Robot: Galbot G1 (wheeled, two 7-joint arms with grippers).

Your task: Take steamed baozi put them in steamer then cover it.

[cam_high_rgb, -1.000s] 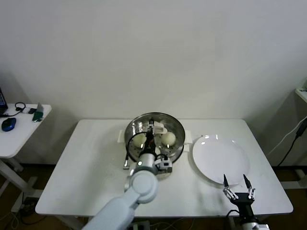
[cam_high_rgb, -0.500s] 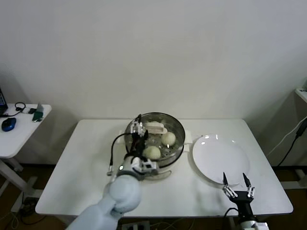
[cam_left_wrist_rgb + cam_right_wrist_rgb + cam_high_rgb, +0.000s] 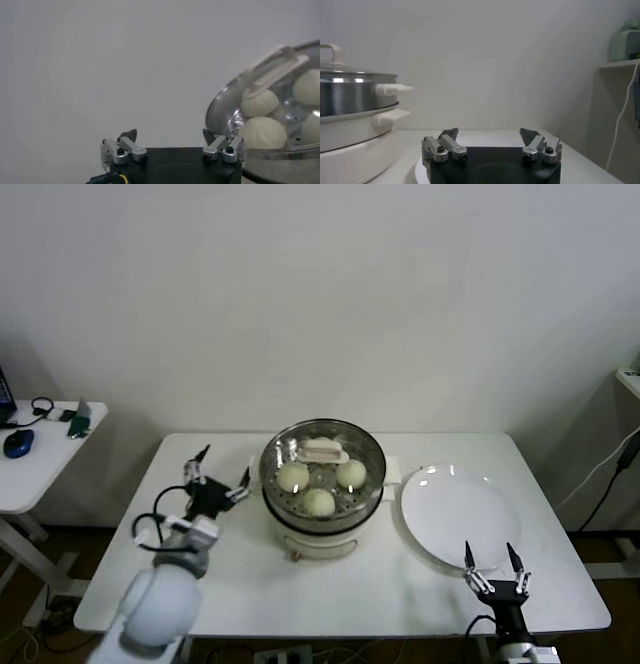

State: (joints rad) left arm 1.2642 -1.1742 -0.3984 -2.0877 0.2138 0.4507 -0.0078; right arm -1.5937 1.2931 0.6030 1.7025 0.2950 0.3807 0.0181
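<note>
The head view showed the steamer (image 3: 322, 502) on the white bench (image 3: 200, 584) with the glass cover (image 3: 323, 465) seated on it and three steamed baozi (image 3: 318, 501) visible beneath the glass. The right wrist view and the head view showed the steamer's side handles (image 3: 392, 89). The left claw (image 3: 216, 474) stood just beside the steamer, fingers spread wide, holding nothing. The right claw (image 3: 491, 568) sat at the bench's near edge by the white plate (image 3: 460, 514), fingers apart and empty.
</note>
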